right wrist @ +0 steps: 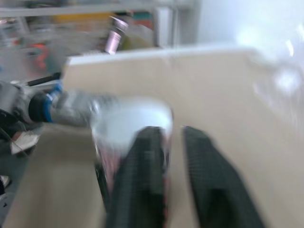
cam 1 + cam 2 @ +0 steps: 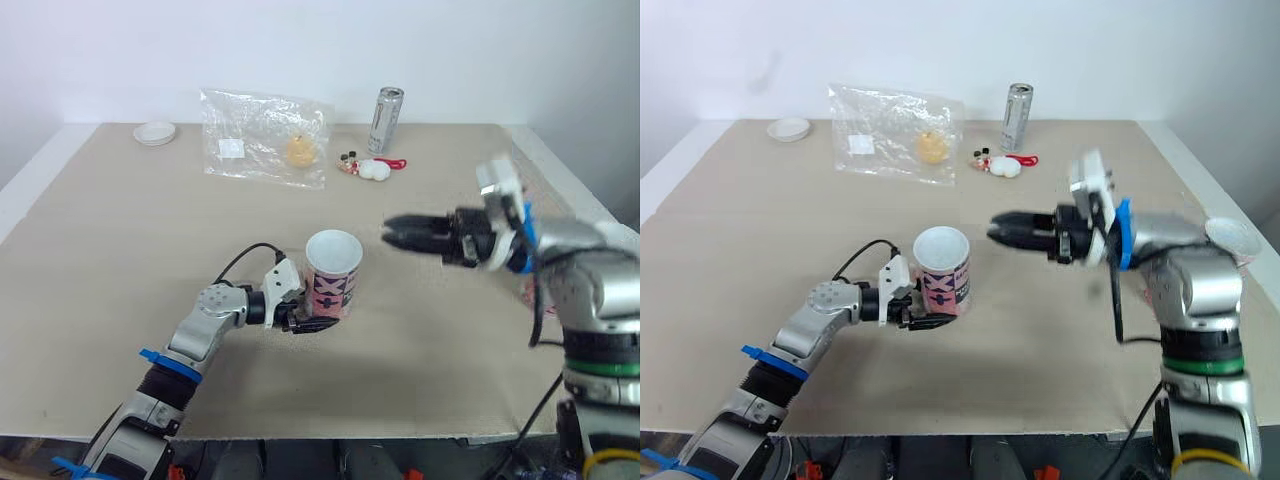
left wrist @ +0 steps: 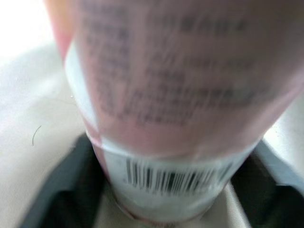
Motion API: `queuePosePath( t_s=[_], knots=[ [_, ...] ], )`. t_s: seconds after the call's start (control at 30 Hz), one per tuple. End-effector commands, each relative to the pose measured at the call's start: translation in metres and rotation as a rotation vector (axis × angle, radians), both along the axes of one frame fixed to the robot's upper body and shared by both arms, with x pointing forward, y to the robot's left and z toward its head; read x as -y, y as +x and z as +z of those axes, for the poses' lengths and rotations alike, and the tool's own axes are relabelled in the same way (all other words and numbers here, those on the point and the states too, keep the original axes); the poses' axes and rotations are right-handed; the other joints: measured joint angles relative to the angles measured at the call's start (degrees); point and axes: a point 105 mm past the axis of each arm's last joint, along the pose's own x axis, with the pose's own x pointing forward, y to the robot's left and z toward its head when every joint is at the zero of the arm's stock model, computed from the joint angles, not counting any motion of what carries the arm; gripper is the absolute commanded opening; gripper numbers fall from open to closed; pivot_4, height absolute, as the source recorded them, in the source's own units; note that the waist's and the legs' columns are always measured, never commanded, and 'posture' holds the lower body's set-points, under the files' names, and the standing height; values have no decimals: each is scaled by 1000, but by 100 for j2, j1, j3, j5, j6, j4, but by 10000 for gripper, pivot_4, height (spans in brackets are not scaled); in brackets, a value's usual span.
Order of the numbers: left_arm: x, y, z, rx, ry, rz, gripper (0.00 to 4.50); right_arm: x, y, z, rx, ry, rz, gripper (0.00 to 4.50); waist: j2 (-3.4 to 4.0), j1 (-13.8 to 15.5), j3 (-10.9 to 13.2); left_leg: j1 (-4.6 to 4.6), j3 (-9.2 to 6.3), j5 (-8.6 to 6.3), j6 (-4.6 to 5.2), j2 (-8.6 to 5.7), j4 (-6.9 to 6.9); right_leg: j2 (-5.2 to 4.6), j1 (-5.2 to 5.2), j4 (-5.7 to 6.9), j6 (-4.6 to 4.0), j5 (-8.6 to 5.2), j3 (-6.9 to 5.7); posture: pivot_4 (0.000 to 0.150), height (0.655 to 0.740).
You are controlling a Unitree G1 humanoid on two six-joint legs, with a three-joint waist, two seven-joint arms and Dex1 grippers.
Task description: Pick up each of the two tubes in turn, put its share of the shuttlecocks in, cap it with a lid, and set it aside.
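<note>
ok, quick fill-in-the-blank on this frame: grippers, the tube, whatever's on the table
1. The left gripper is opening around the pink patterned cardboard tube near its ____.
2. The tube's white top has no ____ on it.
3. The right gripper, fingers slightly apart, holds ____.
4. The silver metal can stands at the beige table's ____ edge.
Missing words: base; lid; nothing; far.
</note>
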Motion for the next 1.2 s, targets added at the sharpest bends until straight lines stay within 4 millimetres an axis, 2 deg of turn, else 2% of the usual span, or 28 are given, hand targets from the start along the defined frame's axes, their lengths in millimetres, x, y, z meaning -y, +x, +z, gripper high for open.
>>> queuePosePath(
  t_s=[0.03,0.1,0.13,0.2,0.53,0.67,0.77,0.97,1.2],
  knots=[
    [-7,1,-1,-16,2,15,45000,1,-9,-5,101,-38,-30,30730,9,-13,6,0,2,0,0,0,-1,0,-1,0,1,0,2,1500,7400],
    [-7,1,2,-13,-8,10,45000,0,-12,-19,89,-51,-33,38831,14,-21,11,0,2,0,0,0,-1,1,-1,0,3,0,2,1500,7400],
    [-8,1,4,-9,-11,7,45000,-1,-14,-27,81,-53,-30,44506,12,-21,12,1,0,0,0,0,-1,2,1,0,2,-1,2,1500,7400],
    [-9,1,6,1,-8,-2,45000,-4,-16,-41,73,-67,-26,44849,9,-20,14,1,-3,-1,-1,0,-2,6,2,0,2,-3,1,1500,7400],
    [-28,-8,16,28,-18,-7,45000,-20,-15,-80,21,-66,15,44849,-3,-32,25,-1,-3,-5,-7,1,-5,6,1,-1,-1,-11,3,1500,7400],
    [-37,-16,32,60,-78,8,45000,-23,-9,-85,19,-55,18,44849,-11,-22,37,-3,-3,-6,-9,1,-7,4,1,0,0,-17,3,1500,7400],
    [-43,-29,43,79,-113,-14,45000,-28,-6,-87,12,-32,36,44849,-23,-12,45,-4,-4,-8,-12,2,-7,5,0,0,0,-19,3,1500,7400],
    [-50,-41,50,91,-120,-21,45000,-33,-2,-92,35,-49,69,44849,-28,5,52,-4,-5,-10,-15,3,-8,5,2,0,-1,-23,1,1500,7400],
    [-51,-58,49,115,-152,-28,45000,-50,2,-100,79,-63,140,44849,-35,0,59,1,-2,-15,-22,7,-8,6,2,0,-6,-26,0,1500,7400]
  ],
)
